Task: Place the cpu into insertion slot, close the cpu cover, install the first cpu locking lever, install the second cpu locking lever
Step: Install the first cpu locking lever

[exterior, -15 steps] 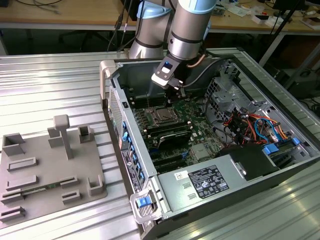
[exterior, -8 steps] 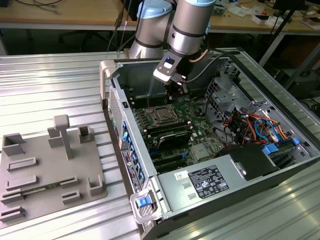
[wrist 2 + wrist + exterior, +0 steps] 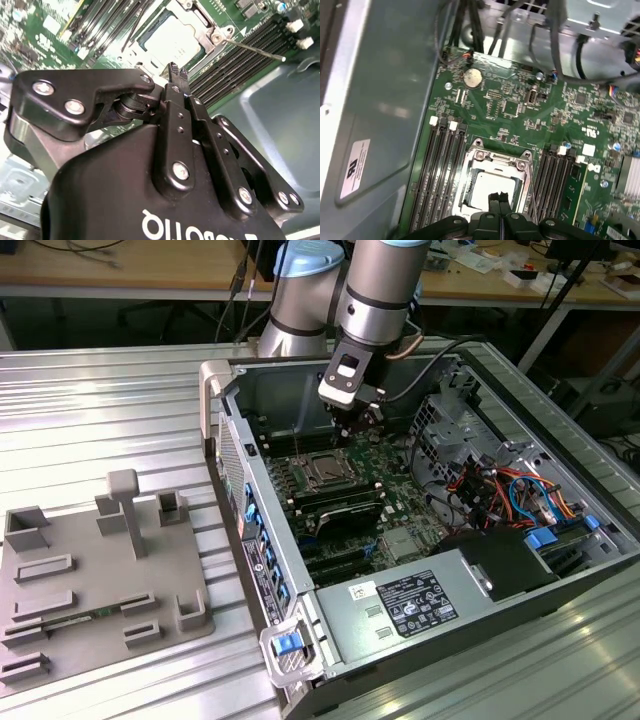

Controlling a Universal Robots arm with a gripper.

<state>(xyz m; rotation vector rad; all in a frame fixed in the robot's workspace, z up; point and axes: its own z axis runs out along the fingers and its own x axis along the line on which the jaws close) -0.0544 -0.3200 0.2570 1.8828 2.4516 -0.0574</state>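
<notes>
The cpu (image 3: 487, 187) lies in the insertion slot (image 3: 322, 471) on the green motherboard, its plain silver top showing in both wrist views (image 3: 169, 42). The silver cpu cover (image 3: 496, 159) lies flat around the chip as a frame (image 3: 202, 31). A thin wire locking lever (image 3: 255, 50) sticks out free beside the socket and stands up in the exterior view (image 3: 300, 440). My gripper (image 3: 358, 422) hangs just above the socket's far edge. Its fingertips (image 3: 499, 198) are pressed together with nothing between them, a little over the chip (image 3: 176, 70).
The open computer case (image 3: 215, 390) lies on a ribbed metal table. Black memory slots (image 3: 440, 165) flank the socket on both sides. A power supply (image 3: 420, 600) and coloured cables (image 3: 505, 485) fill the exterior view's right. A grey fixture tray (image 3: 90, 580) lies left.
</notes>
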